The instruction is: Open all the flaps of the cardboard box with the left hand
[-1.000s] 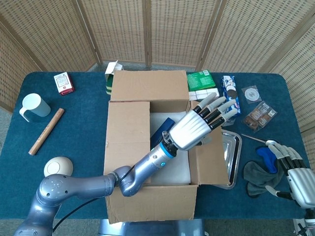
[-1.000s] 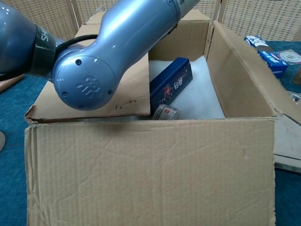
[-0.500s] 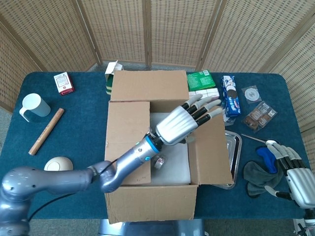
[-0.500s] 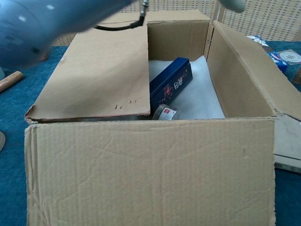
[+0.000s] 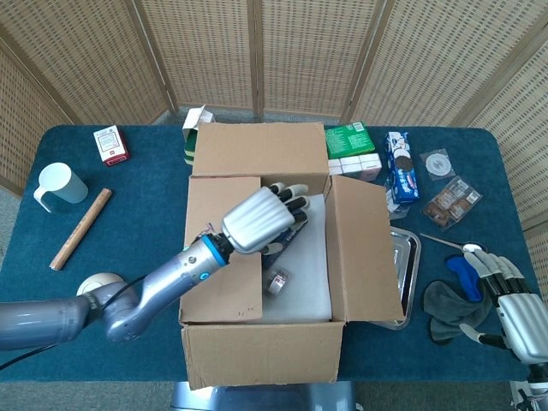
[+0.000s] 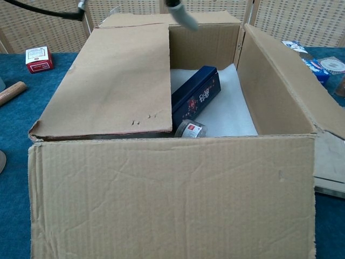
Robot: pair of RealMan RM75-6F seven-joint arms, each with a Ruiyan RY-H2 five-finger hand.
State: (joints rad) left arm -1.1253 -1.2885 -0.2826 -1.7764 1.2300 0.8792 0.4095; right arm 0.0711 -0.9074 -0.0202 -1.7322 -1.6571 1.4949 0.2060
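Note:
The cardboard box [image 5: 265,360] stands mid-table. Its left flap [image 5: 221,248] [image 6: 118,81] lies folded flat over the opening. The back flap [image 5: 259,149], right flap [image 5: 364,248] and front flap [image 6: 172,194] stand open. My left hand [image 5: 261,218] hovers above the box, over the left flap's inner edge, fingers apart and holding nothing; only a blurred fingertip [image 6: 182,13] shows in the chest view. Inside lie a dark blue box [image 6: 195,97] and a small jar [image 6: 190,129] on white padding. My right hand [image 5: 514,308] rests open at the table's right edge.
A metal tray [image 5: 408,257] sits right of the box, with a grey cloth [image 5: 445,308] and spoon [image 5: 462,248] beyond. Snack packs [image 5: 399,167] and green boxes [image 5: 349,141] lie behind. On the left are a cup [image 5: 58,184], a wooden stick [image 5: 81,227] and a red box [image 5: 110,144].
My left hand has swung left from the right flap, across the opening, to above the left flap's inner edge. The right flap stands much as before. The right hand has not moved.

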